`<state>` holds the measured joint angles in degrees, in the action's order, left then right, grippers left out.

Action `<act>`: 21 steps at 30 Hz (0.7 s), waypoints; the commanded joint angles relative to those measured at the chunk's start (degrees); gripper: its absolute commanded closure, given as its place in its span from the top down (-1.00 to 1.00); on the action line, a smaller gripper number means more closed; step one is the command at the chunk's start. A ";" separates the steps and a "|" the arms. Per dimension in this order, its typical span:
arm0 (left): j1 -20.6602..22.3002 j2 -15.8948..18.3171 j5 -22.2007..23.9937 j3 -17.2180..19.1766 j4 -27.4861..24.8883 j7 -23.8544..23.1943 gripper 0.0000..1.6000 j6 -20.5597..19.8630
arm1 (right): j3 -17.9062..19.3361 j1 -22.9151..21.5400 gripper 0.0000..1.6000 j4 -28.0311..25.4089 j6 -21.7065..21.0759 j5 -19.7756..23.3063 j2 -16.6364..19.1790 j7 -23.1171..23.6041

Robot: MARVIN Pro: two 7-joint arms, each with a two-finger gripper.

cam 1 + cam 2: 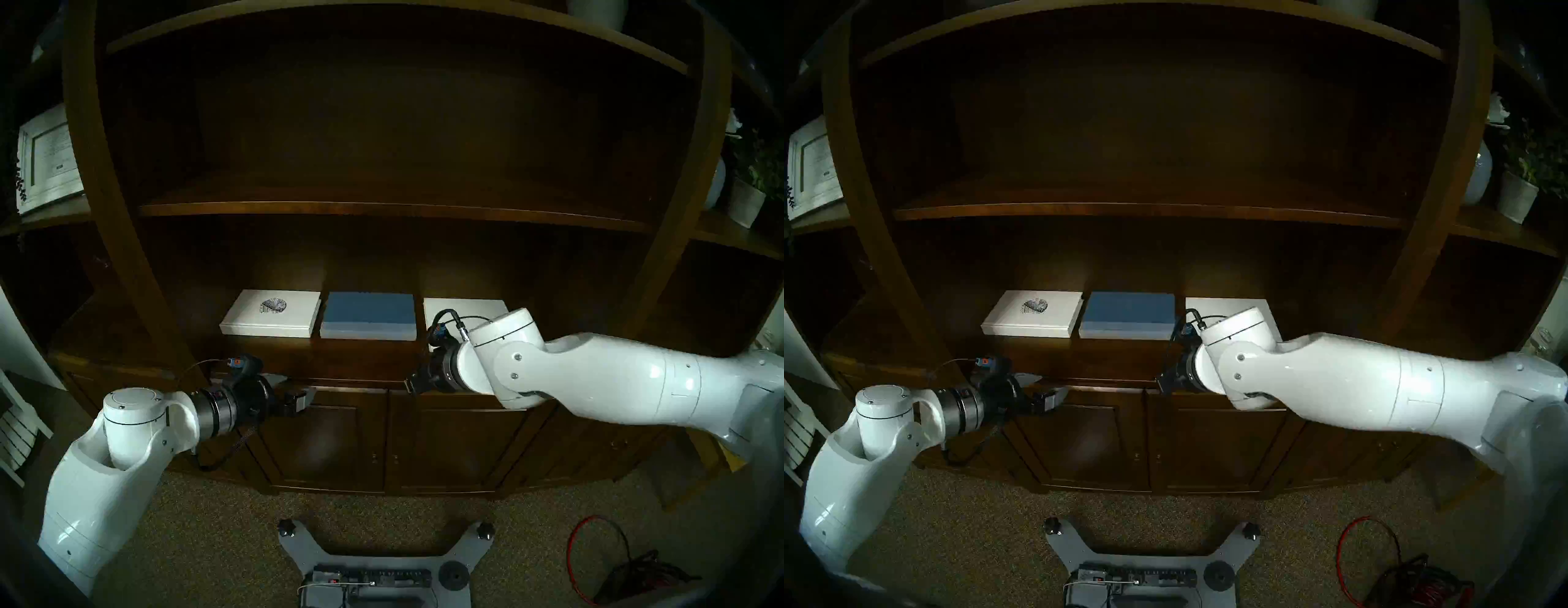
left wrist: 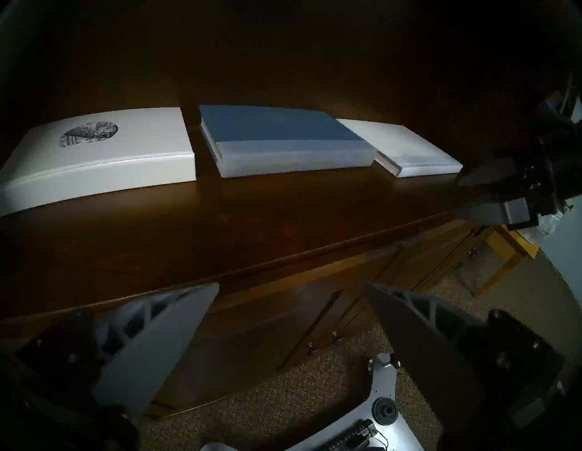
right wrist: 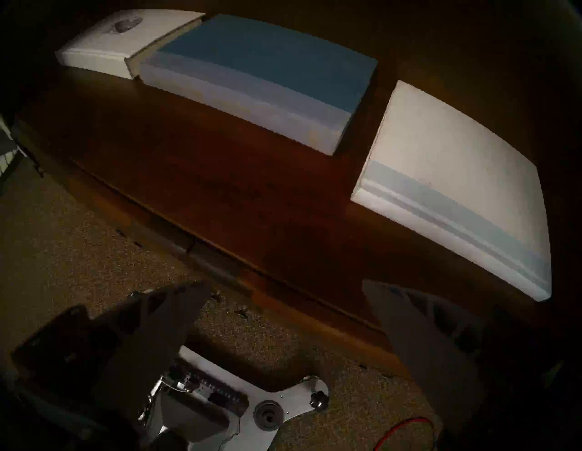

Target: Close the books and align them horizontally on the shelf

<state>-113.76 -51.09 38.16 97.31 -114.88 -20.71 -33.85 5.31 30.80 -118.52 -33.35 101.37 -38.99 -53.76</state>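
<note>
Three closed books lie flat in a row on the broad dark-brown shelf (image 1: 339,358): a white book with a dark round emblem (image 1: 271,314) on the left, a blue book (image 1: 368,316) in the middle, and a plain white book (image 1: 464,308) on the right, partly hidden by my right wrist. All three also show in the left wrist view, the emblem book (image 2: 126,148), the blue book (image 2: 277,129) and the plain white book (image 2: 396,141). My left gripper (image 1: 303,397) is open and empty, in front of the shelf edge below the emblem book. My right gripper (image 1: 409,384) is open and empty, at the shelf edge below the plain white book (image 3: 456,176).
Panelled cabinet doors (image 1: 339,441) are under the shelf and a thinner board (image 1: 382,210) is above it. A white-framed picture (image 1: 46,161) stands at far left and a potted plant (image 1: 746,199) at far right. My base (image 1: 382,564) and a red cable (image 1: 594,552) are on the carpet.
</note>
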 commanded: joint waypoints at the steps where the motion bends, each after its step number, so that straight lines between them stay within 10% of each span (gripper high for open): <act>1: 0.89 0.10 0.06 0.42 -0.87 -0.05 1.00 0.36 | 0.47 0.85 1.00 -5.24 1.91 -0.87 6.97 -0.14; 21: 0.93 0.13 0.08 0.35 -0.59 -0.09 1.00 0.35 | 1.39 1.67 1.00 -2.20 8.56 -4.65 18.70 1.24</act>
<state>-113.79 -51.07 38.16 97.24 -114.46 -20.73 -33.89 3.53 35.07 -122.13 -27.51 99.00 -25.80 -54.17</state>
